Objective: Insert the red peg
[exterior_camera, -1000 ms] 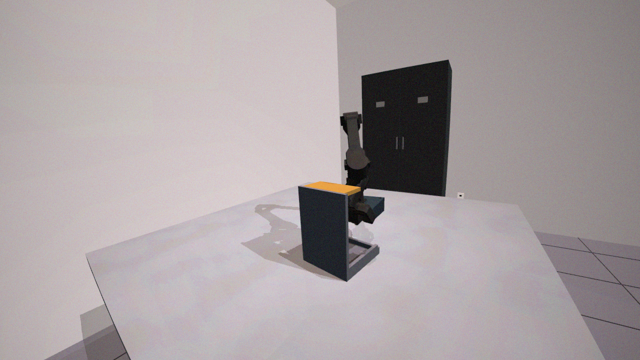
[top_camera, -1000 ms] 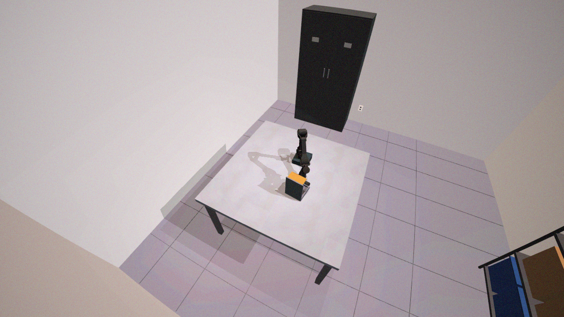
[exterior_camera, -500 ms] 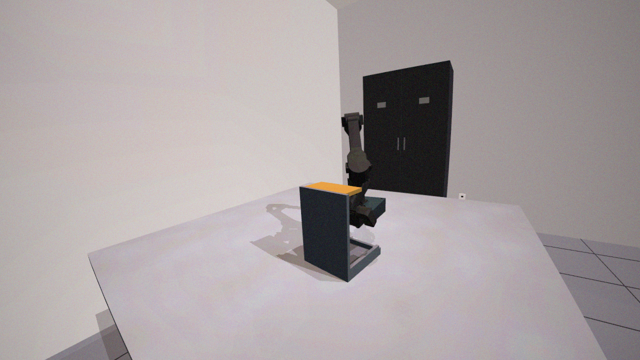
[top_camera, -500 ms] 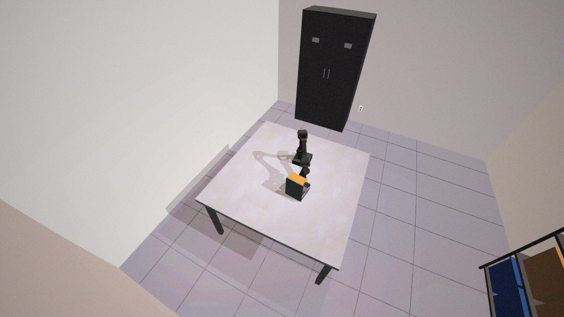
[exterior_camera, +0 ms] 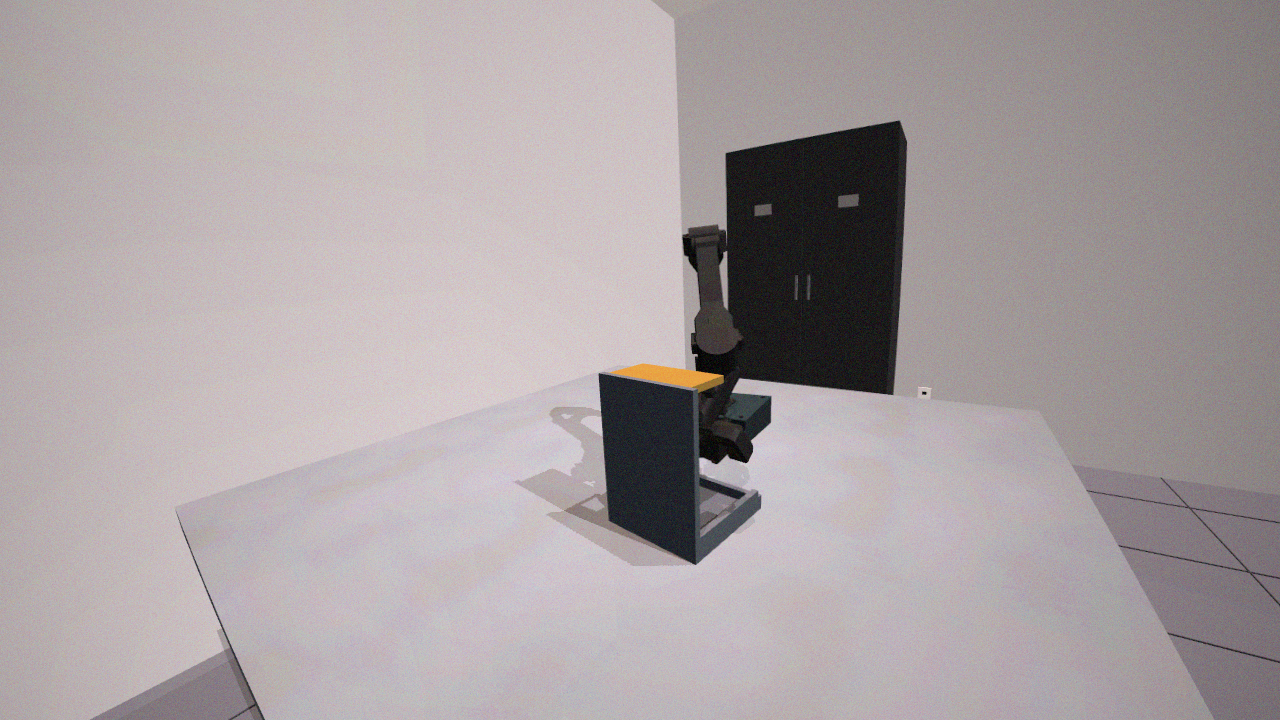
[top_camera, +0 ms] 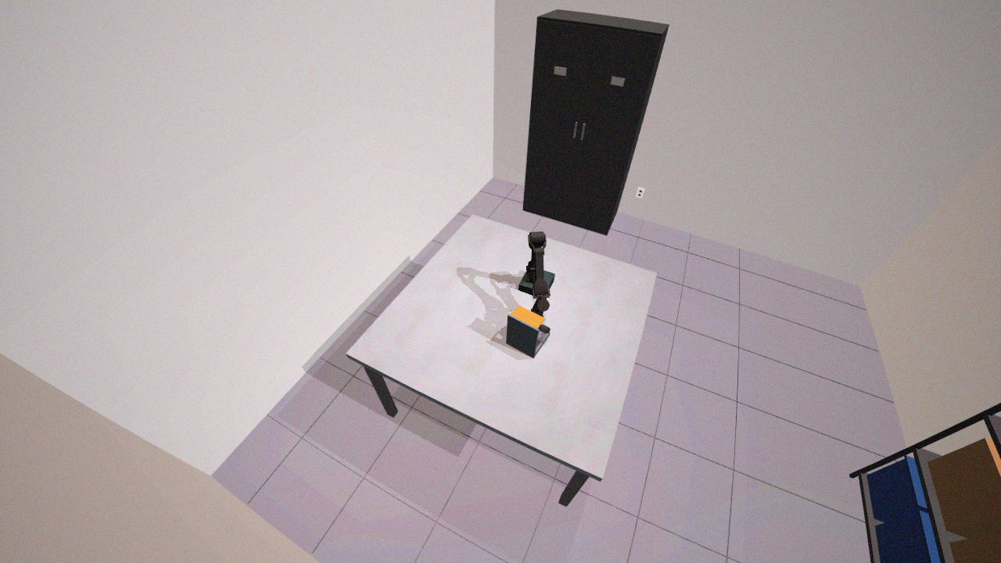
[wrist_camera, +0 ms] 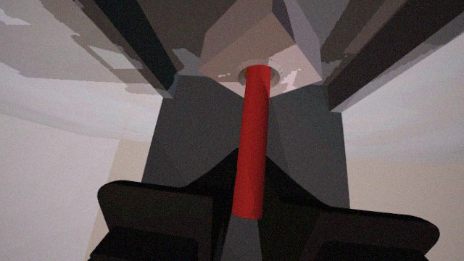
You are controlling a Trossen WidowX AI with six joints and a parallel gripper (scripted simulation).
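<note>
The red peg shows in the wrist view, gripped between the fingertips of my gripper, which is shut on it. Its far end is at the hole in the top of the pale block. The hole's rim shows around that end; how deep the end sits is hard to tell. The box stands on the table with its back wall towards the top and exterior views. Its orange roof juts from the top of that wall. In the top and exterior views the box hides the peg, block and fingertips.
The box's low side rims run along both sides of the block. The arm reaches down in front of the box from its base on the table. A black cabinet stands beyond the table.
</note>
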